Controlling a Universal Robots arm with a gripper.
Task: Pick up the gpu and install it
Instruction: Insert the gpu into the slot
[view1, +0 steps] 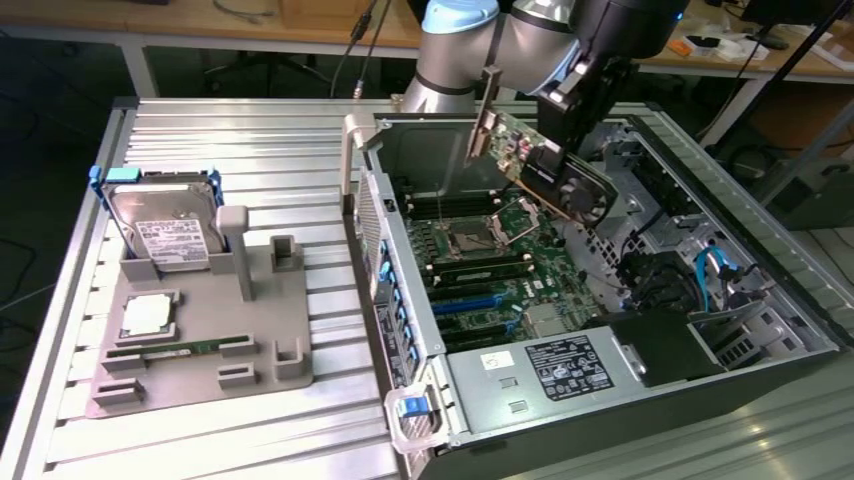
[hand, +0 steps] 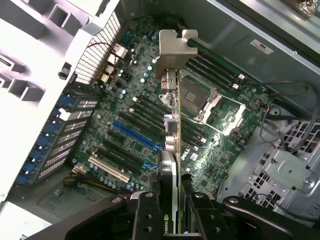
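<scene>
The gpu (view1: 534, 165) hangs tilted in the air above the open computer case (view1: 747, 250), its silvery end bracket (view1: 483, 115) pointing up toward the case's rear wall. My gripper (view1: 558, 140) is shut on the card's upper edge. In the wrist view the gpu (hand: 172, 150) shows edge-on, with its bracket (hand: 175, 50) at the far end and my gripper (hand: 173, 212) clamped on either side of it. Below the card lies the green motherboard (hand: 220, 125) with its blue slot (hand: 137, 135); card and board are apart.
On the exterior view's left, a grey fixture (view1: 267, 350) holds a silver hard drive with blue rails (view1: 167, 225), a processor chip (view1: 147, 315) and a memory stick (view1: 180, 350). Cables (view1: 714, 265) fill the case's right end.
</scene>
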